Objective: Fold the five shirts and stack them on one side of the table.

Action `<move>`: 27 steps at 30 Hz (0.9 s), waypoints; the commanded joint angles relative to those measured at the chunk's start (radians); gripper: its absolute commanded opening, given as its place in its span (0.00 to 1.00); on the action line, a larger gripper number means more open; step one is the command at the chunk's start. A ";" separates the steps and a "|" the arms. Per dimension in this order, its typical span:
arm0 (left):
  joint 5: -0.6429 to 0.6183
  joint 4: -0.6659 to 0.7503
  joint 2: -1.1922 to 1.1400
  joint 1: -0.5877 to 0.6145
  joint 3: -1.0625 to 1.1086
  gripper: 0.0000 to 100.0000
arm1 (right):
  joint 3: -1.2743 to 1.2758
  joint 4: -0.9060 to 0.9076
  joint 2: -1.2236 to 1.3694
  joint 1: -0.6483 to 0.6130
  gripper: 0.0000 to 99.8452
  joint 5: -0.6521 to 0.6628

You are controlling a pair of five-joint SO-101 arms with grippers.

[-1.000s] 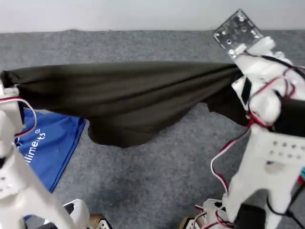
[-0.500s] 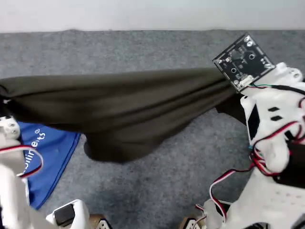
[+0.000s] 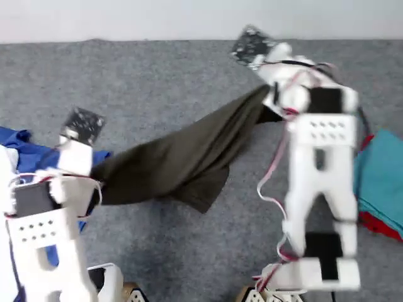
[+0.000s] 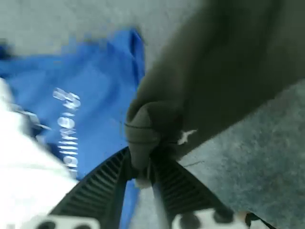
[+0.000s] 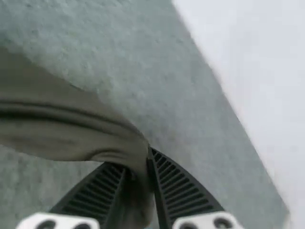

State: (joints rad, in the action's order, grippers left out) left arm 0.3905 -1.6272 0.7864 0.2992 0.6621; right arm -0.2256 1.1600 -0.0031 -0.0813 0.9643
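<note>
A dark olive shirt (image 3: 182, 157) hangs stretched between both arms above the grey table (image 3: 157, 69). My left gripper (image 3: 97, 185) is shut on its lower left end, near the table's left side; the left wrist view shows the bunched cloth (image 4: 152, 124) pinched between the fingers (image 4: 107, 179). My right gripper (image 3: 267, 104) is shut on the other end, higher and toward the back right. In the right wrist view the cloth (image 5: 71, 129) runs into the closed fingers (image 5: 178, 188). A blue shirt (image 3: 25, 154) with white print lies under the left arm, also seen as blue shirt (image 4: 62, 105).
A teal shirt (image 3: 381, 176) lies over a red one (image 3: 384, 226) at the table's right edge. The white wall (image 3: 189, 19) borders the far edge. Grey table surface lies bare in the middle front and back left.
Both arms swung inward and turned, so the olive shirt went from a wide horizontal spread to a narrower diagonal drape. The right gripper moved left and back; the teal and red shirts came into sight.
</note>
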 commanded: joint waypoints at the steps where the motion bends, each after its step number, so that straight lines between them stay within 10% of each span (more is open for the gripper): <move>1: 0.014 0.106 0.015 -0.008 0.143 0.02 | -0.011 -0.147 0.122 -0.038 0.01 0.011; 14: -0.095 0.356 0.015 0.238 0.183 0.02 | -0.144 -0.176 0.236 -0.067 0.15 -0.115; 27: -0.098 0.359 0.023 0.245 0.191 0.02 | -0.440 0.556 0.236 -0.156 0.17 -0.259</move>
State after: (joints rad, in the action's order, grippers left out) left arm 0.3000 -1.2850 0.7848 0.5324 0.8569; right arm -0.6015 1.5251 0.2470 -0.1903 0.7311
